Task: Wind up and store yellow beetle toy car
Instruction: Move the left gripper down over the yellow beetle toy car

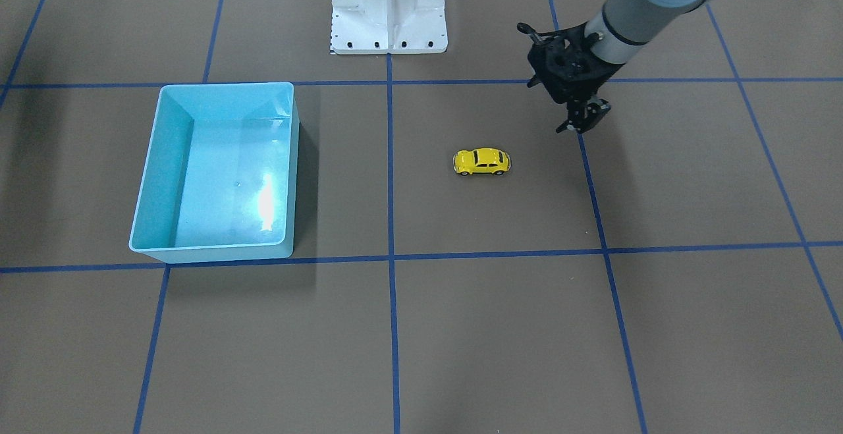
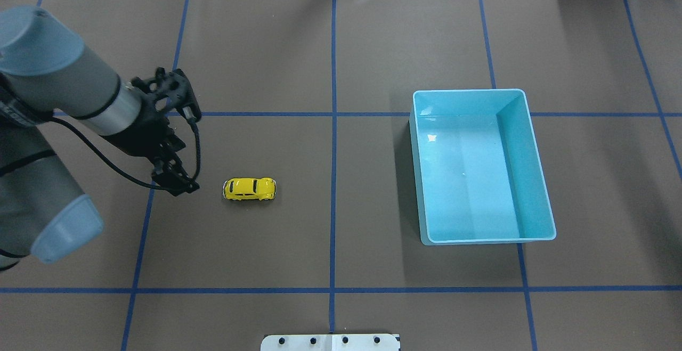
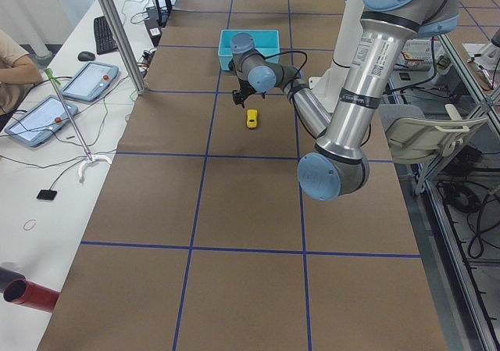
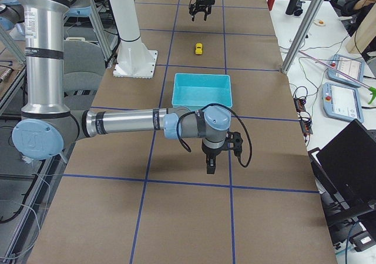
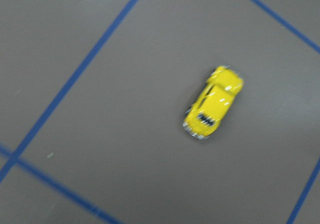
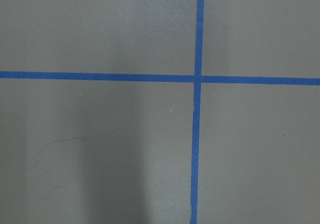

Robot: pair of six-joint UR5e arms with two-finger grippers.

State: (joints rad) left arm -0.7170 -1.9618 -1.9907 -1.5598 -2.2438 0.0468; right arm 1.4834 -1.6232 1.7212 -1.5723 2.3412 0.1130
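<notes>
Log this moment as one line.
left gripper: open, hovers beside car | car: on wheels, free | bin: empty | right gripper: away from both, state unclear

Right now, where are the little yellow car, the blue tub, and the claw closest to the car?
yellow beetle toy car (image 2: pixel 249 188): overhead view, on its roof.
light blue bin (image 2: pixel 525 170): overhead view, on its right-hand inner wall.
left gripper (image 2: pixel 184 188): overhead view, midway between its fingertips.

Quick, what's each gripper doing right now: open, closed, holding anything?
Left gripper: looks open, holding nothing; the yellow beetle toy car lies apart from it.
Right gripper: cannot tell if open or closed, it shows only in the side view; holding nothing.
</notes>
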